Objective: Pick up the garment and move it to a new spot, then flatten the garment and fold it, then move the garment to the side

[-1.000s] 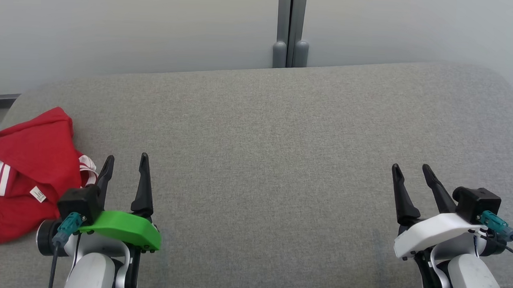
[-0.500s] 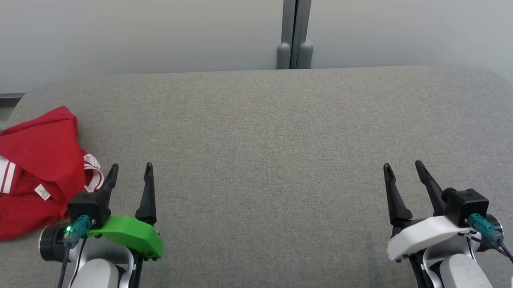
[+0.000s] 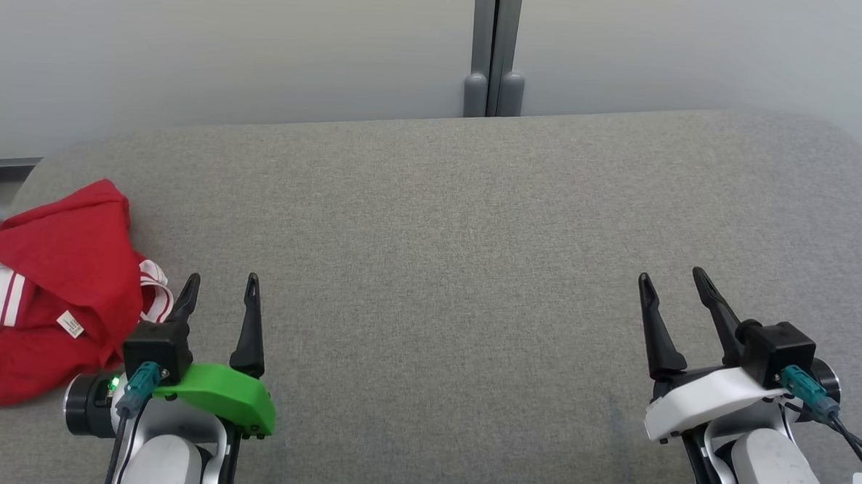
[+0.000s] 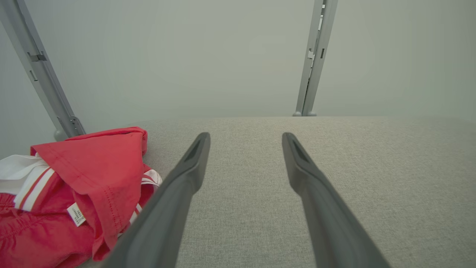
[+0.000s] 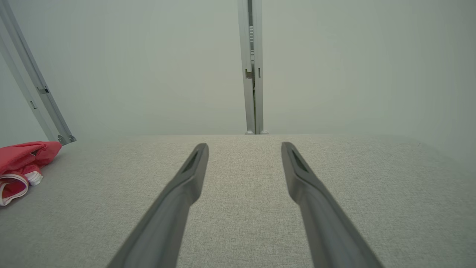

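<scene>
Nearest to us we see two grippers over the near edge of the one grey padded table (image 3: 439, 220): the left gripper (image 3: 223, 280) towards the near left corner and the right gripper (image 3: 671, 276) towards the near right corner, each with its two dark fingers spread wide and nothing between them. One garment (image 3: 50, 291), red with white striped trim and one small white label (image 3: 71, 324), lies crumpled at the left edge, just beside the left gripper. Behind the middle of the far edge stand two grey posts side by side.

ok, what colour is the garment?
Red garment, white striped trim; clearest in the left wrist view.
</scene>
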{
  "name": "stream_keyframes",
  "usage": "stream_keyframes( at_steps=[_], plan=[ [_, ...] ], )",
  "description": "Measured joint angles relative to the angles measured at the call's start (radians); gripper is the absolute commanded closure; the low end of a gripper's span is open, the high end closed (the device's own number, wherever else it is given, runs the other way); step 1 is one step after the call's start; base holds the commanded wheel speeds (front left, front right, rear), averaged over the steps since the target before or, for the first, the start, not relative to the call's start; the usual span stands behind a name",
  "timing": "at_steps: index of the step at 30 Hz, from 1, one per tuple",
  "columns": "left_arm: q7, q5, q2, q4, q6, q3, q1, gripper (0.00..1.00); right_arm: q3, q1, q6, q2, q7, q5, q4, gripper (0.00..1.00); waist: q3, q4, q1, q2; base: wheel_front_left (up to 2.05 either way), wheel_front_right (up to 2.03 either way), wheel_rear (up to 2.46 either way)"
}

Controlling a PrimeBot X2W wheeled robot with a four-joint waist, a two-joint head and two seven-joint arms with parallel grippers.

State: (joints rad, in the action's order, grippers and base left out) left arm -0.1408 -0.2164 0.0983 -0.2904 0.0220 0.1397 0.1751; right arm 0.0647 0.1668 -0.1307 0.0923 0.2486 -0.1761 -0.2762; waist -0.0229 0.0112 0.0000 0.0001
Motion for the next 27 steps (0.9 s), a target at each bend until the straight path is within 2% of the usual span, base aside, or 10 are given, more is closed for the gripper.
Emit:
stream_keyframes(
  at_steps=[6, 20, 27],
  plan=[
    [0.008, 0.029, 0.001, 0.0, 0.009, 0.001, 0.0, 0.0, 0.017, -0.002, 0.0, 0.0, 0.015, 0.007, -0.002, 0.0, 0.0, -0.003, 0.0, 0.0, 0.0, 0.0, 0.0],
    [0.018, 0.017, 0.002, -0.003, 0.018, 0.011, 0.0, 0.0, 0.015, -0.002, 0.0, 0.003, 0.016, -0.025, -0.019, 0.0, 0.002, -0.009, 0.0, 0.0, 0.0, 0.0, 0.0],
    [0.016, 0.014, 0.002, -0.01, 0.023, 0.019, 0.002, 0.0, 0.012, -0.003, 0.0, 0.012, 0.016, -0.027, -0.016, 0.0, 0.004, 0.012, 0.0, 0.0, 0.0, 0.0, 0.0]
  ],
)
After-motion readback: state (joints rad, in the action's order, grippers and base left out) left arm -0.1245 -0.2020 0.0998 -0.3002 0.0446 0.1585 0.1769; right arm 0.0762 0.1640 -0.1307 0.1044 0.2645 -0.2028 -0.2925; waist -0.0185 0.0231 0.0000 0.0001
